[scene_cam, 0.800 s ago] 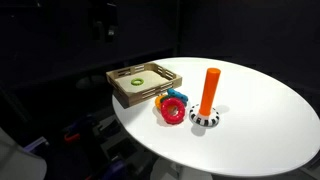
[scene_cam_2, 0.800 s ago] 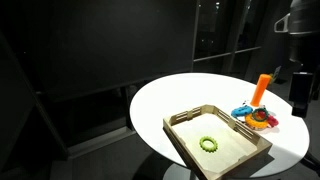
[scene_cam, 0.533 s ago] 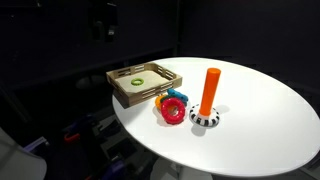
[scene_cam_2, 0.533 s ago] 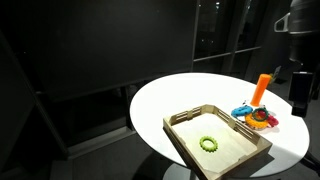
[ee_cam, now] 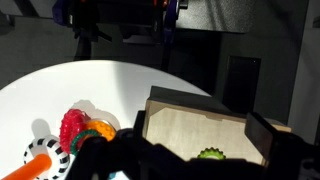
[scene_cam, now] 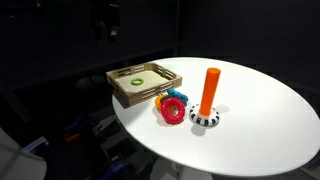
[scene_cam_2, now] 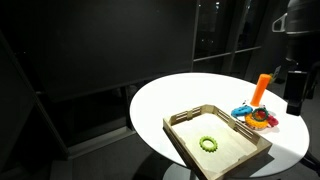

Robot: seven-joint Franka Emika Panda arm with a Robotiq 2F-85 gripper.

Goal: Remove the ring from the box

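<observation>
The small green ring [scene_cam: 136, 81] lies flat inside the light wooden box [scene_cam: 135, 100] at the round table's edge. Both exterior views show them: the ring [scene_cam_2: 208, 143] sits near the middle of the box [scene_cam_2: 185, 150]. My gripper [scene_cam_2: 293, 92] hangs high above the table, off to the side of the box, dark against the background. In the wrist view its two fingers [ee_cam: 200, 128] stand wide apart and empty, framing the box [ee_cam: 190, 98], with the green ring [ee_cam: 210, 155] half hidden at the bottom edge.
A red ring [scene_cam: 172, 111] and a blue ring [scene_cam: 177, 97] lie beside the box. An orange peg [scene_cam: 210, 92] stands on a black-and-white base [scene_cam: 205, 119]. The white round table [scene_cam: 255, 135] is ringed by dark surroundings.
My gripper has barely moved over the table's far side. The ring, box and other objects have not moved.
</observation>
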